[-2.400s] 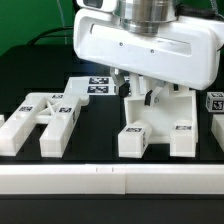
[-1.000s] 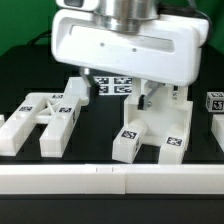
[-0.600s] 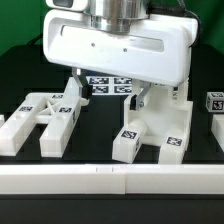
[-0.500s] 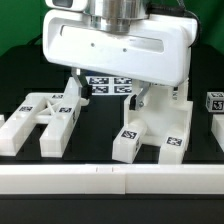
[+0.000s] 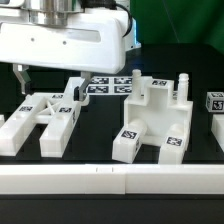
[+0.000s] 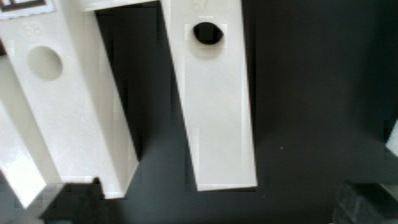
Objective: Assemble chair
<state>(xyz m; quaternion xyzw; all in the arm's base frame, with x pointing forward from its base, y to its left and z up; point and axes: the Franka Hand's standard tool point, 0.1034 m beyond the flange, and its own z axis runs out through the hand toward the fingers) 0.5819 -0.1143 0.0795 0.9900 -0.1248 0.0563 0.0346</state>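
A chunky white chair part (image 5: 152, 115) with two tagged blocks at its front stands right of centre in the exterior view. At that view's left lies a flat white frame of crossed bars (image 5: 42, 117). My gripper (image 5: 48, 88) hangs above this frame, open and holding nothing. In the wrist view two long white bars, one (image 6: 222, 110) beside the other (image 6: 71, 120), each with a round hole, lie on the black table below my gripper (image 6: 228, 205). The dark fingertips (image 6: 75, 200) stand wide apart, clear of the bars.
The marker board (image 5: 110, 86) lies flat behind the parts. A small tagged white piece (image 5: 215, 101) and another white piece (image 5: 218, 130) sit at the exterior view's right edge. A white ledge (image 5: 110, 180) runs along the table's front.
My gripper has moved from over the chunky chair part to the exterior view's left, and now hangs over the flat frame. It has opened wider. The chunky chair part has turned and shifted a little toward the front.
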